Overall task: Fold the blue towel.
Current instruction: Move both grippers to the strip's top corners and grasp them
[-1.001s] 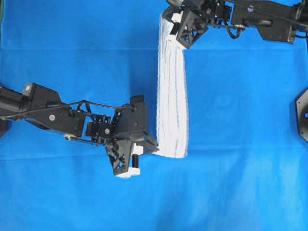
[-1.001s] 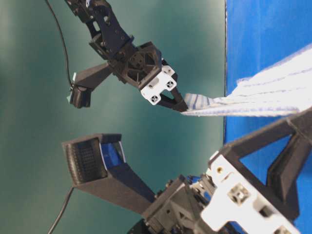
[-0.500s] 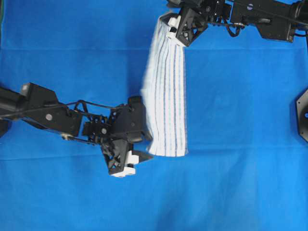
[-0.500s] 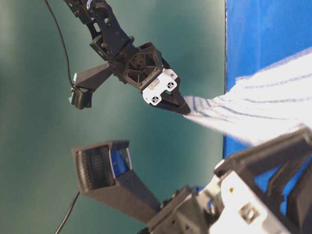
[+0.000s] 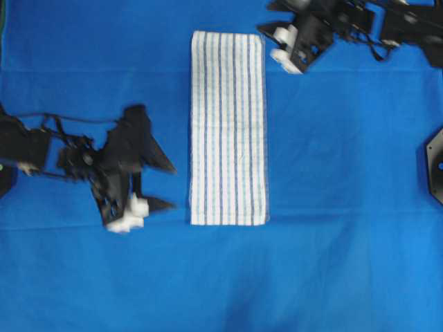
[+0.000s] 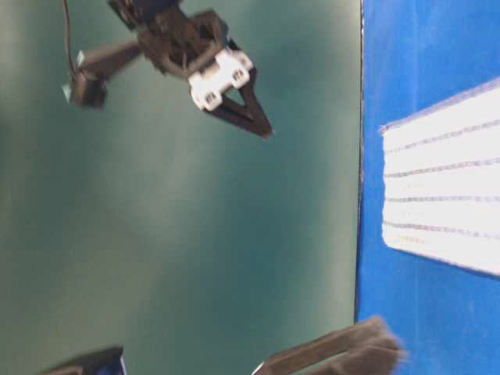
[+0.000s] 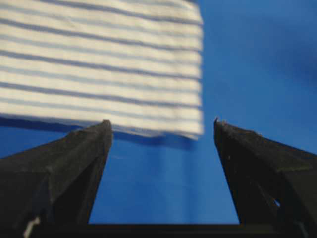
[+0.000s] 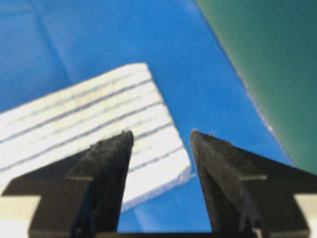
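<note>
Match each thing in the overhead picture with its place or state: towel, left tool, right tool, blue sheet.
Things:
1. towel
2. left tool
3. right tool
4. blue sheet

Places or states:
A. open, at the towel's top right corner
B. covers the table under everything
C. lies flat as a long strip, held by nothing
D. open, left of the towel near its lower end

Pairs: 1-C, 2-D, 3-A, 4-B

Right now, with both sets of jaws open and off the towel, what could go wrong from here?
1. The white woven towel with thin blue stripes lies as a long, narrow strip; a further fold may skew.
2. The left gripper sits close beside its long edge and could nudge it.
3. The plain blue sheet underneath could get pinched.
</note>
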You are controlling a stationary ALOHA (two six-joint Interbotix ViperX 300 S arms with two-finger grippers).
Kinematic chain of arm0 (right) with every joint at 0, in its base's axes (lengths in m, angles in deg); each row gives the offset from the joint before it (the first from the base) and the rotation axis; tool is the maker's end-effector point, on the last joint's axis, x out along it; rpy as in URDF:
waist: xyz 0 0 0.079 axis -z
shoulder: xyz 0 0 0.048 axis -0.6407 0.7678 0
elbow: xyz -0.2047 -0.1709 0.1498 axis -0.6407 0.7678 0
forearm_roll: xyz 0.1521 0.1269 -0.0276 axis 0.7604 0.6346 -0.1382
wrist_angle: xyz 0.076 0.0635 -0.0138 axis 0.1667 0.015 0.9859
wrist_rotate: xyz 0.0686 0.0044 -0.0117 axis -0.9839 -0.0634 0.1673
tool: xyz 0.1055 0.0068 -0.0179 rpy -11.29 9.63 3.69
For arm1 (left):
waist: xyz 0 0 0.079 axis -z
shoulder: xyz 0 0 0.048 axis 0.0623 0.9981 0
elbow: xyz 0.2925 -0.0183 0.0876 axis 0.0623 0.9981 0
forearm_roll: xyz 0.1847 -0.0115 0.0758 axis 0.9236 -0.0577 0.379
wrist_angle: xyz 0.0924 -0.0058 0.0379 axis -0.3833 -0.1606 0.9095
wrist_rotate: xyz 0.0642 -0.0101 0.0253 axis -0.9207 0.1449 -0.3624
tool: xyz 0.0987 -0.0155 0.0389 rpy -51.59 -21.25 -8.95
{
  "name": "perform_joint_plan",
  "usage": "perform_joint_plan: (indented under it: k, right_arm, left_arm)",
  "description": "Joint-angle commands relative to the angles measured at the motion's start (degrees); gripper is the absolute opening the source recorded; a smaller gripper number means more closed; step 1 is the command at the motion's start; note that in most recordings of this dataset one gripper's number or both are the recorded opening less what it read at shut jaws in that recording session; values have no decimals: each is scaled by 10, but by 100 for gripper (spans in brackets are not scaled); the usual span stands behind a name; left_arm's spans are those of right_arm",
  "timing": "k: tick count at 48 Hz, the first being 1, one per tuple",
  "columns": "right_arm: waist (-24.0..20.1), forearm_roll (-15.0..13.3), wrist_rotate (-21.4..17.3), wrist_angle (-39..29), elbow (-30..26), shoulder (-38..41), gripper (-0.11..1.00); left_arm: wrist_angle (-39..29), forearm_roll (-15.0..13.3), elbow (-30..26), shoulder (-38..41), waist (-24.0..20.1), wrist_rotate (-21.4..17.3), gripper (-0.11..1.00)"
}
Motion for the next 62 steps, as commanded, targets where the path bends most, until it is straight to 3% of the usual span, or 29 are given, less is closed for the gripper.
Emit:
perform_joint_plan:
  k: [1, 14, 23, 32, 40, 49, 62]
  right_arm:
    - [-2, -1, -4, 25, 26, -44, 56]
    - [-11, 22, -11, 63, 128, -149, 56]
    - [-11, 37, -10, 74, 147, -156, 56]
    - [-6, 37, -9, 80, 125, -126, 56]
    - [10, 35, -3, 76, 79, -70, 56]
    - [33, 33, 1, 57, 25, 7, 56]
    - [58, 33, -3, 62, -7, 118, 64]
  left_arm:
    - [42, 2, 20, -37, -31, -5, 76]
    - [129, 2, 101, -112, -129, -36, 76]
    - [145, 2, 114, -122, -168, -40, 76]
    - [149, 3, 97, -97, -190, -44, 76]
    - [149, 2, 65, -54, -237, -44, 76]
    - [157, 3, 14, 28, -294, -71, 77]
    - [185, 3, -47, 147, -326, -85, 82]
